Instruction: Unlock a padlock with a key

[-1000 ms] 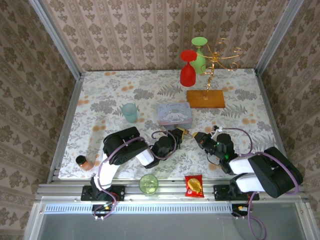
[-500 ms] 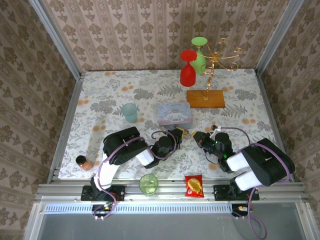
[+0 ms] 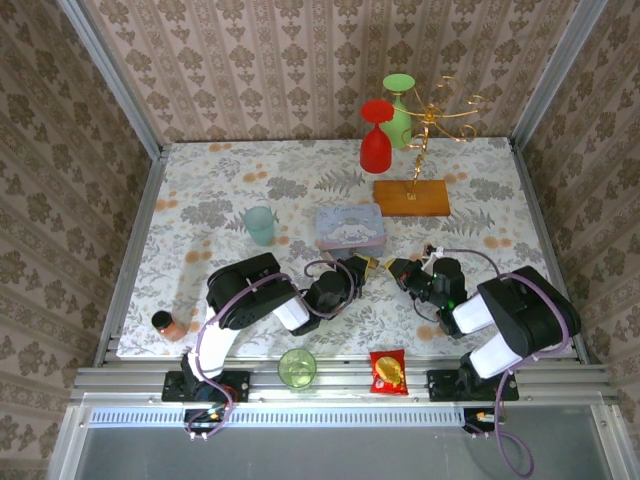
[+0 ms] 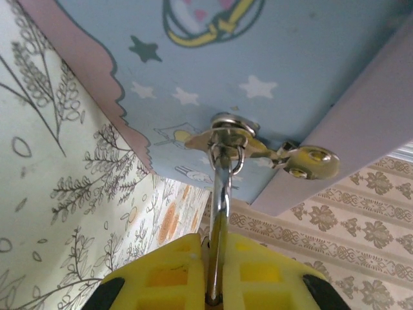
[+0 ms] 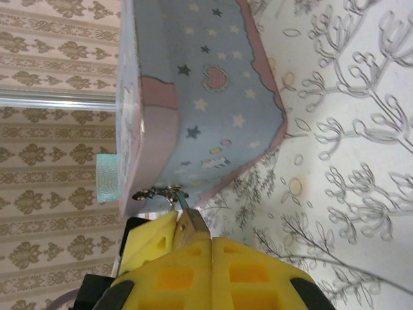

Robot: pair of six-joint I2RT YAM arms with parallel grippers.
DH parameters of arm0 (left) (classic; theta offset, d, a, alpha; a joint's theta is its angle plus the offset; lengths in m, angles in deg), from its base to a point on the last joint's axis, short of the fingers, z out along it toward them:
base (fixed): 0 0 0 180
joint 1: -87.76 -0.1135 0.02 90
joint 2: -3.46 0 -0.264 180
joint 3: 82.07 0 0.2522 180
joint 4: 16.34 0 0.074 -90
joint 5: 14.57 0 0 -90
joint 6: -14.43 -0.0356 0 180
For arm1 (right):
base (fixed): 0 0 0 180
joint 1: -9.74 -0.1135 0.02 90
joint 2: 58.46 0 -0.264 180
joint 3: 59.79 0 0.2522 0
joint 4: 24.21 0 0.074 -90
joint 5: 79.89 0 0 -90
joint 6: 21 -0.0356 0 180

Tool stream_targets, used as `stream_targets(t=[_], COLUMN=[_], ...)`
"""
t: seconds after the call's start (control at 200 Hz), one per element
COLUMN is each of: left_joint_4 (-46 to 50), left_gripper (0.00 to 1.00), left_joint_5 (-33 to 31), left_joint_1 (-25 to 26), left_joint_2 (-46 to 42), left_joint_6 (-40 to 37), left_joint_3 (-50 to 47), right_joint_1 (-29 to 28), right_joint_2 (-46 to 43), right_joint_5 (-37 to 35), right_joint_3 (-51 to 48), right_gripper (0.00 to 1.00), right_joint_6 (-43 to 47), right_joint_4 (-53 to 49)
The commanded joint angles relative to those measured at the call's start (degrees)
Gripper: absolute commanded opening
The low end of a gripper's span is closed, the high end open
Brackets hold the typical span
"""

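Change noted: over the last second the right gripper [image 5: 188, 236] has moved in toward the near right corner of the cartoon tin [image 3: 349, 227]. The gap to the left gripper [image 4: 215, 261] has narrowed, though the two tips are still apart in the top view. The right forearm has swung inward with it. The left arm has held its place at the tin's near edge.

Task thing: the padlock [image 3: 368, 264] shows as a small gold glint at the left fingertips, just in front of the tin's near right corner and clear of the tablecloth [image 3: 200, 190].

End effectors: the left pads are pinched narrow on a thin silvery bar. I judge this to be the shackle seen edge-on, with brass pieces at its far end. The right pads are closed on a thin flat metal blade, which I take to be the key [image 5: 187, 216]. Its tip is too small for me to confirm.

Meaning: I judge this to be the approach before insertion. The key is not yet at the lock, and I cannot locate the keyhole.

Markings: the tin carries a white cartoon character, stars and a heart, with no legible words. The print on the red-and-yellow snack packet [image 3: 388, 372], nearer the arm bases than the tin, is too small to read.
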Motion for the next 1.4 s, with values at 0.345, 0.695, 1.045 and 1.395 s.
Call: stream_targets(t=[0.345,0.695,1.045,1.395], left_joint_4=[-0.7,-0.6,-0.6,-0.6], left_gripper=[0.00,0.00,0.08,0.00], left_joint_5=[6.9,7.8,9.8,8.9], left_joint_1=[1.4,1.1,0.2,-1.6], left_joint_2=[1.6,1.8,2.3,-1.1], left_joint_6=[0.3,-3.0,-4.7,-8.7], left_joint_3=[3.2,1.1,0.8,-4.0], right_joint_1=[-2.6,-11.8,-13.1,-11.7], right_joint_2=[6.3,-3.0,-4.0,-4.1], right_joint_5=[4.8,-5.3,-5.4,-3.7], right_joint_3=[4.6,6.8,7.7,8.0], right_gripper=[0.00,0.00,0.00,0.27], right_joint_6=[1.8,17.4,23.9,25.2], right_joint_4=[2.4,-18.4,-21.5,-24.5])
